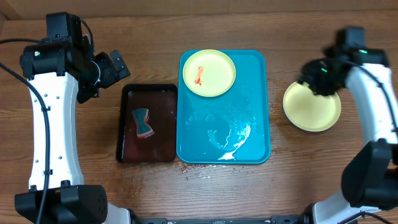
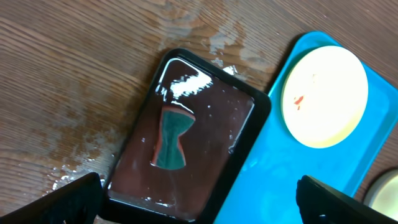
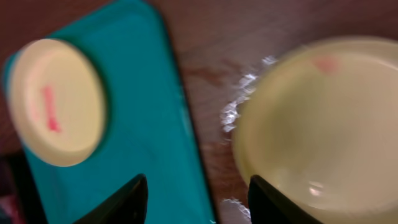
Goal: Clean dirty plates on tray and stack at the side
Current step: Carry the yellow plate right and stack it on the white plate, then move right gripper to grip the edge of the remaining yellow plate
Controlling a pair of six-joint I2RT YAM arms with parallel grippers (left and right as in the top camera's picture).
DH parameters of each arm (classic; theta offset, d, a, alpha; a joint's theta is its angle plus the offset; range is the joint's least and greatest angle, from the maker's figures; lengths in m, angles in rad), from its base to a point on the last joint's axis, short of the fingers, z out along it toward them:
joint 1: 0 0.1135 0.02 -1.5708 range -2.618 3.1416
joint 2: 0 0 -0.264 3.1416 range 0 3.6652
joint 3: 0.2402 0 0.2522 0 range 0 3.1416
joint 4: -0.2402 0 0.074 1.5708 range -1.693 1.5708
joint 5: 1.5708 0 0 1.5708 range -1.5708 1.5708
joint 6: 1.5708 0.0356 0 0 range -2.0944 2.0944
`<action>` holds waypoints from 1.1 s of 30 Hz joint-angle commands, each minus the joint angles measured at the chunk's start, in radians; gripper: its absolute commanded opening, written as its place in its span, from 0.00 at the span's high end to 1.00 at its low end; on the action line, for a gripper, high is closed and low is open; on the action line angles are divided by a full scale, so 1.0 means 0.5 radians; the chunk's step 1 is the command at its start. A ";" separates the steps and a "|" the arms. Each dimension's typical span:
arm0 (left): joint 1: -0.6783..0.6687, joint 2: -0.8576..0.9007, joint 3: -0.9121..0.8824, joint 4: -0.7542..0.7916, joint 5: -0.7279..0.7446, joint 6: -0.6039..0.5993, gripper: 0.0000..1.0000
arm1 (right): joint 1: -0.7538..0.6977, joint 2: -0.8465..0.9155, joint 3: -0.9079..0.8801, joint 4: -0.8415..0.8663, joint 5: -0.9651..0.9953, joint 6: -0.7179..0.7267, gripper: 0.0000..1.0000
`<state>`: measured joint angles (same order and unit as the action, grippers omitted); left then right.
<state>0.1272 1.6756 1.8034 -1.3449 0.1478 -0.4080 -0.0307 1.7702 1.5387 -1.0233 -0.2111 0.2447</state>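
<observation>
A yellow-green plate [image 1: 208,73] with a red sauce smear lies at the far left of the turquoise tray [image 1: 249,134]; it also shows in the left wrist view [image 2: 323,96] and the right wrist view [image 3: 56,102]. A stack of yellow-green plates [image 1: 312,109] rests on the table right of the tray, and shows in the right wrist view [image 3: 323,124]. My right gripper [image 1: 314,78] [image 3: 198,199] is open and empty above the stack's far-left edge. My left gripper [image 1: 112,65] [image 2: 199,208] is open and empty, high above the black tray's far side. No light-blue rimmed plate shows.
A smaller black tray [image 1: 127,152] left of the turquoise tray holds reddish water and a green-and-red sponge [image 1: 144,122], also in the left wrist view [image 2: 171,137]. The turquoise tray has wet patches near its front [image 1: 233,140]. Water drops lie on the table.
</observation>
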 commanded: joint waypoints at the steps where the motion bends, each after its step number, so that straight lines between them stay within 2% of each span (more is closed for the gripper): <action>1: 0.018 -0.042 0.034 0.005 0.092 0.089 0.00 | 0.272 -0.050 0.053 0.164 0.000 -0.141 0.45; 9: 0.013 -0.042 0.034 -0.018 0.128 0.174 0.00 | 0.731 0.259 0.052 0.687 0.511 -0.140 0.42; 15: 0.004 -0.042 0.034 -0.018 0.127 0.209 0.00 | 0.765 0.626 0.052 1.034 0.652 -0.140 0.38; 19: -0.002 -0.042 0.034 -0.020 0.127 0.251 0.00 | 0.758 0.806 0.052 1.124 0.645 -0.132 0.38; 20: -0.007 -0.042 0.034 -0.020 0.128 0.274 0.00 | 0.758 0.832 0.052 1.127 0.645 -0.124 0.46; 22: -0.021 -0.042 0.034 -0.018 0.127 0.304 0.00 | 0.758 0.849 0.052 1.110 0.644 -0.125 0.83; 23: -0.031 -0.042 0.034 -0.018 0.127 0.310 0.00 | 0.759 0.849 0.052 1.094 0.645 -0.124 0.96; 27: -0.094 -0.042 0.034 -0.021 0.143 0.383 0.00 | 0.761 0.774 0.056 0.919 0.645 -0.002 0.96; 33: -0.260 -0.037 0.030 -0.066 0.089 0.481 0.00 | 0.743 0.423 0.056 0.354 0.645 0.161 0.96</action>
<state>0.0326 1.6756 1.8034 -1.3693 0.2024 -0.2207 0.3504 2.1006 1.5650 -0.7788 0.0868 0.2771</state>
